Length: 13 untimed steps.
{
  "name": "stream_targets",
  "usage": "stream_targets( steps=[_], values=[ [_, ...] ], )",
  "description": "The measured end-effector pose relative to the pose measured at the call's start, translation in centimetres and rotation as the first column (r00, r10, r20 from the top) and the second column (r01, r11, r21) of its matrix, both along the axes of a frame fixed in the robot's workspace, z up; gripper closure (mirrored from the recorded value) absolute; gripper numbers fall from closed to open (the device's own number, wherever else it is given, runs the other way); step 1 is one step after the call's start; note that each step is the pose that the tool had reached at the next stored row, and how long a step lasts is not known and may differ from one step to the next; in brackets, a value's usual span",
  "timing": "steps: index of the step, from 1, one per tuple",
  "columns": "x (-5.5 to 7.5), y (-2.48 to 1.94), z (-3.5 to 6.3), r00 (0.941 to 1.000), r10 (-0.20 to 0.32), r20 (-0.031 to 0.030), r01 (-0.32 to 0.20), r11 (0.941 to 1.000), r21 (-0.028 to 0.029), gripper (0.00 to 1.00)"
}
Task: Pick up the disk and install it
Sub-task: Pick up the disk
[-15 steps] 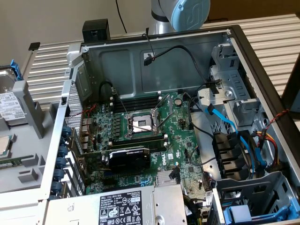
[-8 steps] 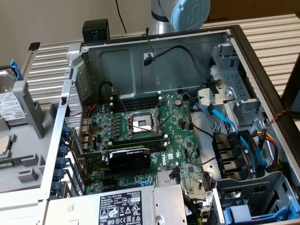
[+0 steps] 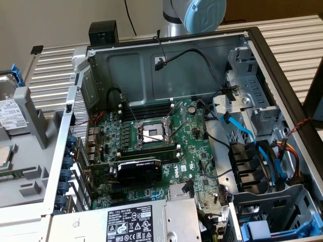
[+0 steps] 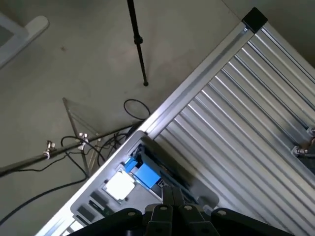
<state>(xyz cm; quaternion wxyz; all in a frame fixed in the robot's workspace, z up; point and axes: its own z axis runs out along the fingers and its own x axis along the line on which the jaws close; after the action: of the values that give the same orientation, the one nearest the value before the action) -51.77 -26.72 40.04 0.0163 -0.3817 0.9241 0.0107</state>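
The flat grey metal disk point(image 3: 9, 107), with a white label and blue plastic frame, sits at the exterior view's left, outside the open case point(image 3: 166, 75). The arm point(image 3: 199, 15) is far back. Its black gripper point(image 4: 172, 194) is squeezed closed and empty.

Lab: opened computer case point(image 3: 151, 70) on aluminium-profile table point(image 3: 292, 43).

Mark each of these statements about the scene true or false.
1. The computer case is open, showing the motherboard. True.
2. The disk sits outside the case, at the exterior view's left. True.
3. The fingers hold the disk. False: they are shut on nothing.
4. A cooler covers the CPU socket. False: the socket is bare.
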Motion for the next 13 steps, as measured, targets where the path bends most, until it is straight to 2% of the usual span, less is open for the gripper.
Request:
stream_targets(
  steps=[4,7,11,13],
  values=[
    [0.00,0.00,0.00,0.9974,0.072,0.0000,-0.072,0.9974,0.0000,0.89],
    [0.00,0.00,0.00,0.9919,0.127,0.0000,-0.127,0.9919,0.0000,0.89],
    [0.00,0.00,0.00,0.9802,0.198,0.0000,-0.198,0.9802,0.0000,0.89],
    [0.00,0.00,-0.01,0.9722,0.234,0.0000,-0.234,0.9722,0.0000,0.89]
  ],
)
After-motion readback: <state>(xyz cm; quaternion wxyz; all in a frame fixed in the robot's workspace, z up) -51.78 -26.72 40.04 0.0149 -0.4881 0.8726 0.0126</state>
